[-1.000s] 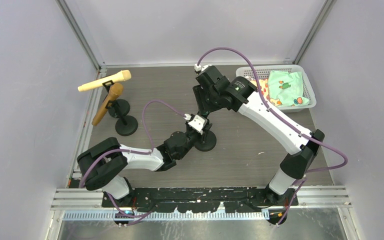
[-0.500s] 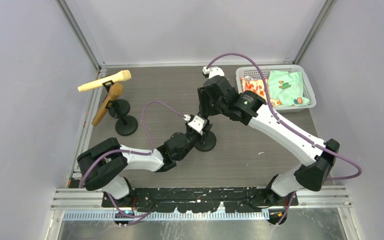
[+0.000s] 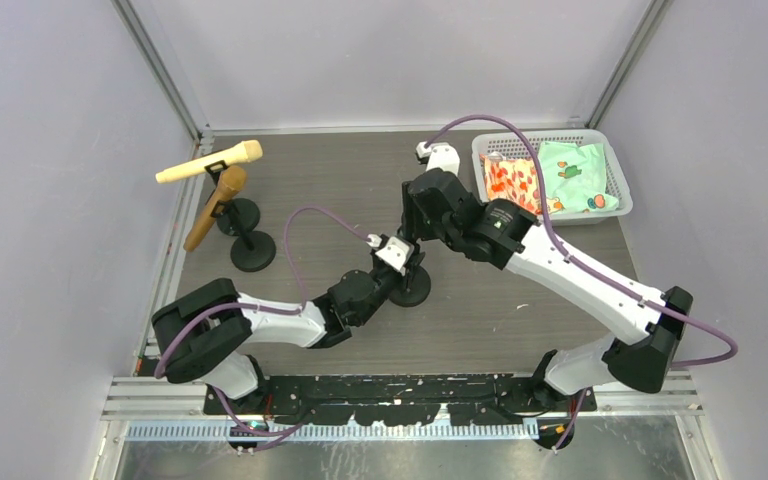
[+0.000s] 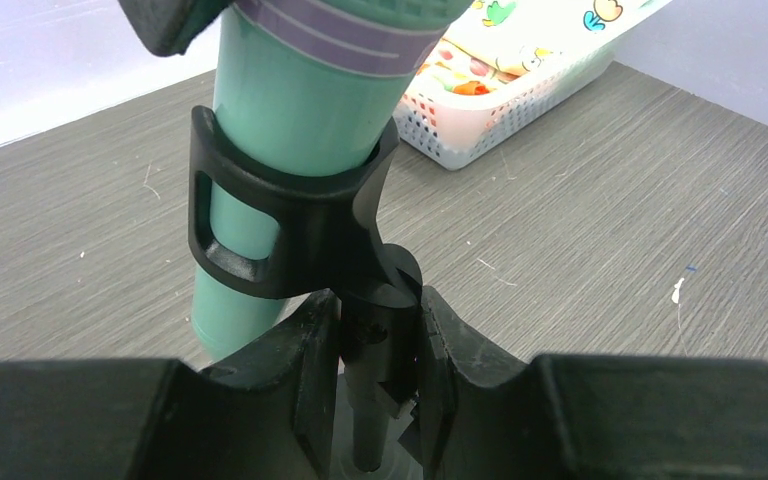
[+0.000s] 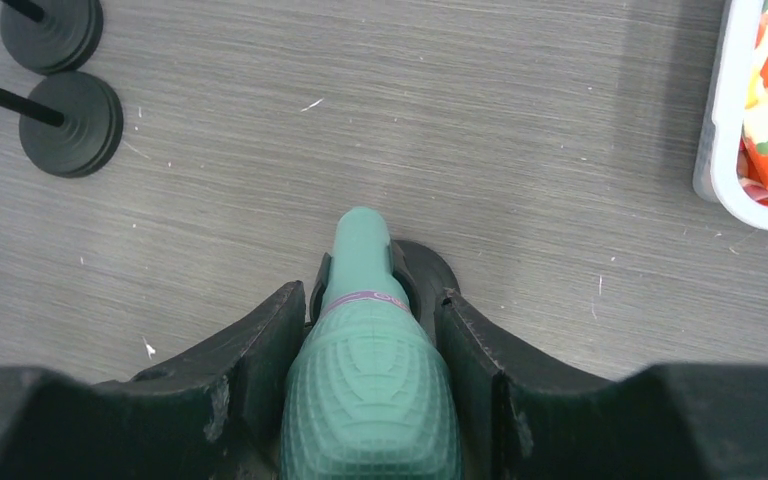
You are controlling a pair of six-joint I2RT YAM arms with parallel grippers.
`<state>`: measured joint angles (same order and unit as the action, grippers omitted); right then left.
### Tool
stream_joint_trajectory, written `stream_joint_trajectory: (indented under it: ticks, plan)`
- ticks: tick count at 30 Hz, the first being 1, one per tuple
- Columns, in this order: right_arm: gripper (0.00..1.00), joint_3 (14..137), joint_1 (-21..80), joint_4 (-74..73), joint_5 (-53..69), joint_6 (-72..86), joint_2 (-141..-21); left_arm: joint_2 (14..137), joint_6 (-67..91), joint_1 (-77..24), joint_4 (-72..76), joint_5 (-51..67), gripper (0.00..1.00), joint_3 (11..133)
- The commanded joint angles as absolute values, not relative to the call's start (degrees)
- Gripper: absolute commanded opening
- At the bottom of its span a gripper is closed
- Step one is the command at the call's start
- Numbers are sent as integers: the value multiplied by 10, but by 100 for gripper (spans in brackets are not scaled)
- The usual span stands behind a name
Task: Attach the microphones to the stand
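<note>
Our right tool [image 5: 370,300] is gripping the mint-green ribbed-headed microphone [image 5: 365,400], seated in the black plastic stand clip [image 4: 290,230]; our left tool [image 4: 375,340] is pinching the thin black post [image 4: 363,445] beneath. We are favouring a tilting, sideways movement.

The mint-green microphone [image 4: 300,90] is showing a smooth, matt plastic barrel in the left wrist view, while its head, low in the right wrist view, is looking embossed with a fine grid. The stand [image 4: 290,230] is presenting a black plastic clip that is catching a faint sheen. The right gripper [image 5: 380,295] fingers [image 5: 260,350] are looking like matt black plastic, rough along the edges. The table [image 4: 610,230] is showing matt grey wood grain, scuffed with pale scratches. At the upper right of the overhead view, the basket [image 3: 617,180] is appearing as white plastic mesh holding printed cloth [image 3: 572,172].
</note>
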<state>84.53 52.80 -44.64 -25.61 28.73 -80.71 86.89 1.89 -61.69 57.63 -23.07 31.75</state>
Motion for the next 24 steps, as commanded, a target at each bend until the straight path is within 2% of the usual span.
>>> stream_joint_trajectory:
  ticks: [1, 7, 17, 24]
  plan:
    - [1, 775, 584, -555, -252, 311, -798, 857, 38, -613, 535, -270, 0, 321]
    - [1, 699, 620, -482, -292, 340, -751, 857, 56, -612, 524, -274, 0, 322]
    - [1, 641, 678, -390, -376, 350, -698, 865, 67, -612, 524, -275, 0, 324]
    - [7, 642, 705, -357, -378, 360, -688, 865, 70, -612, 524, -273, 0, 321]
